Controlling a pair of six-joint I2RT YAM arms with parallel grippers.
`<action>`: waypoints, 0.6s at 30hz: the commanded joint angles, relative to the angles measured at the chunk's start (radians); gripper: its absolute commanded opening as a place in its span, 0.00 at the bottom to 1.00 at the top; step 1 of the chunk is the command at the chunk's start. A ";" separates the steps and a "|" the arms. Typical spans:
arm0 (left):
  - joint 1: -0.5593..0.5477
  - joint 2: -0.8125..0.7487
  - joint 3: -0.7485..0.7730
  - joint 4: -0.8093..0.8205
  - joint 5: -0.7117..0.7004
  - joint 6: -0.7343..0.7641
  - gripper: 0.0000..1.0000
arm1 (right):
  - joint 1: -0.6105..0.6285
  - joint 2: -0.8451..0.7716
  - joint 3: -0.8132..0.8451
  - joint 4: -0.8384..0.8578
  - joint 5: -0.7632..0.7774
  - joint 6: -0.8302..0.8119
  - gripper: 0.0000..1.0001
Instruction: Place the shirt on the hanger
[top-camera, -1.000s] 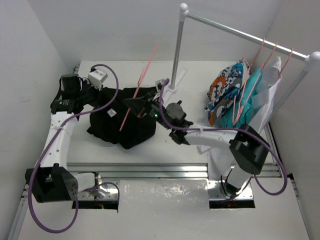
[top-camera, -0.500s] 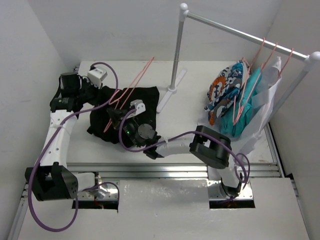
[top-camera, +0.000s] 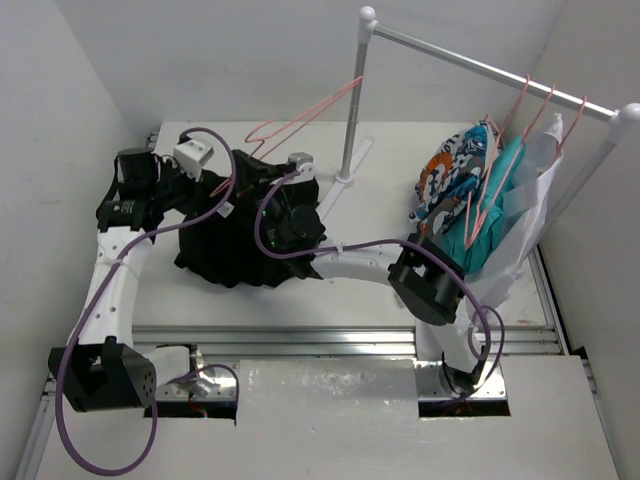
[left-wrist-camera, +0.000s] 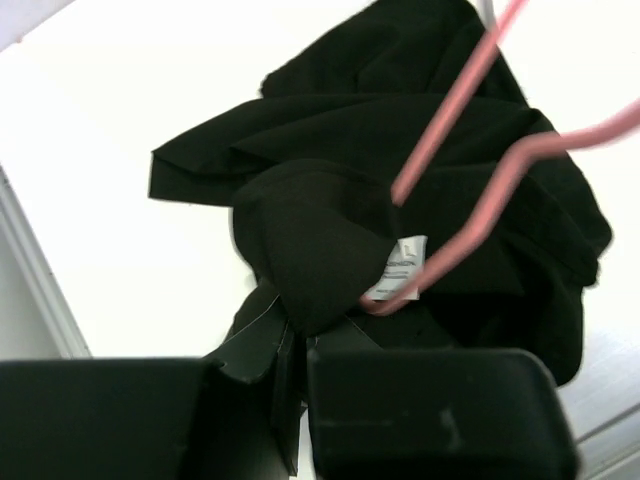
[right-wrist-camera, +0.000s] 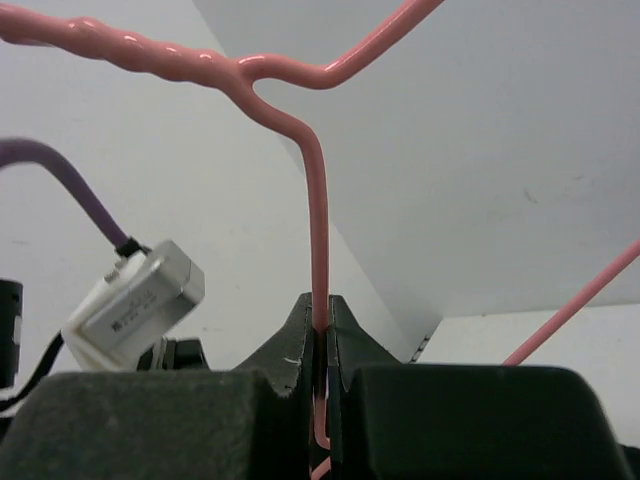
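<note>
Black, soft fabric shirt (top-camera: 215, 250) lies crumpled on the white table (top-camera: 385, 200), left of centre, with its collar end drawn up off the surface. Left gripper (left-wrist-camera: 298, 345) is clamped tight on a fold of cloth just beside the small white neck label (left-wrist-camera: 403, 268). Right gripper (right-wrist-camera: 322, 330) is pinched fully onto the thin pink wire hanger (right-wrist-camera: 316, 200), gripping a straight run below the twisted neck and holding it raised over the shirt's far edge. In the left wrist view a bend of the wire sits close against the label. Whether it has entered the neck opening cannot be confirmed from this angle.

Assessment: the garment is light and limp and will sag and bunch, giving no support of its own. The best hold is the collar hem by the label, with the opening spread. The hanger is light, thin and springy, and is likely to swivel in the jaws.
</note>
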 joint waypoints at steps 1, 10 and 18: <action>0.007 -0.014 0.020 -0.008 0.061 0.013 0.00 | 0.006 0.030 0.071 0.224 0.019 -0.048 0.00; 0.005 -0.018 0.071 -0.071 0.132 -0.017 0.00 | 0.012 0.079 0.097 0.175 0.079 -0.020 0.00; 0.005 0.017 0.144 -0.128 0.143 -0.075 0.00 | 0.034 0.107 0.090 0.161 0.113 -0.016 0.00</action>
